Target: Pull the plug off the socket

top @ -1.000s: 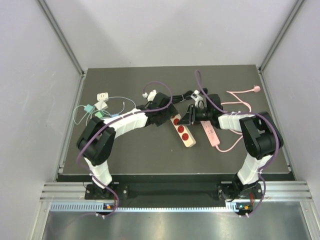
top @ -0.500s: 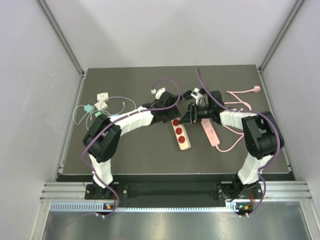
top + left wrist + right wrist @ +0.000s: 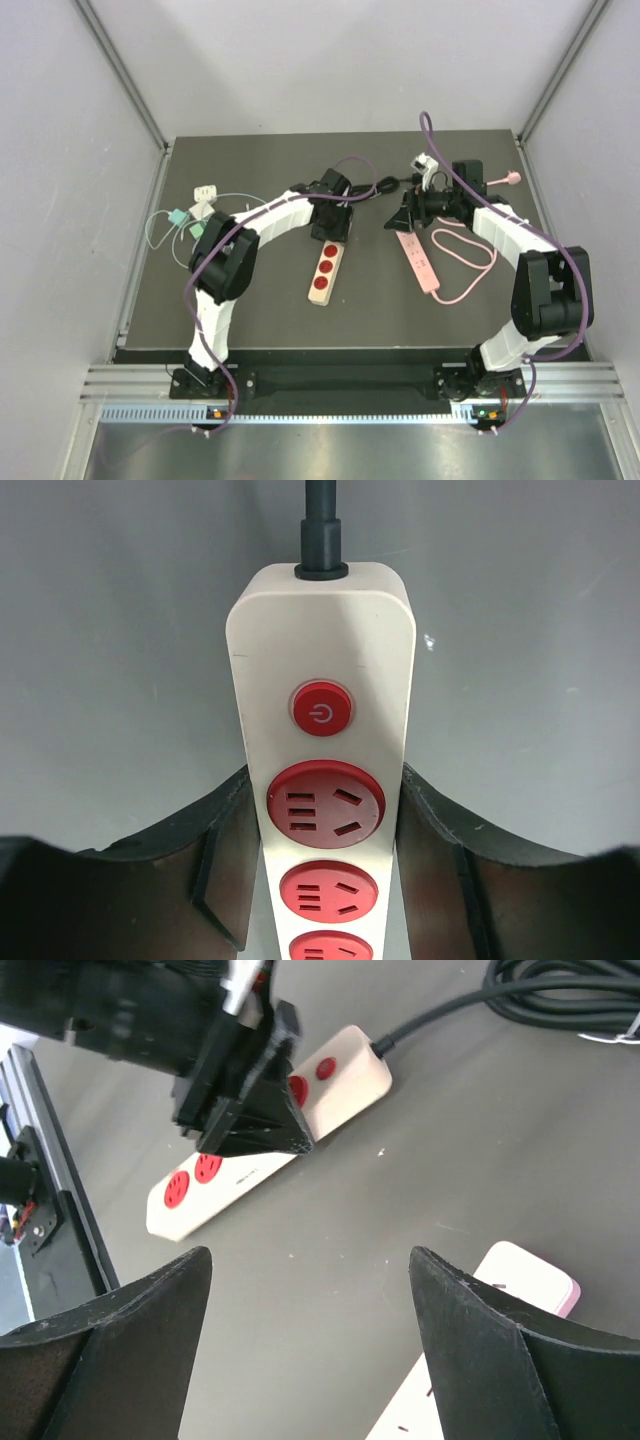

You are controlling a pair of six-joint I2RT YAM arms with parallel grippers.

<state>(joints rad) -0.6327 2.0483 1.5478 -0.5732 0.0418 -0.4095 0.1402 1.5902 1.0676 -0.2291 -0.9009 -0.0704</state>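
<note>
Within left gripper [image 3: 325, 895], power strip [image 3: 320, 650].

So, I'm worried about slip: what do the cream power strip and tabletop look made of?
Power strip: likely hard moulded plastic, smooth satin cream shell, rounded edges. Tabletop: dark grey matte sheet, faint scuffs, no glare; rubber or laminate, cannot tell.
</note>
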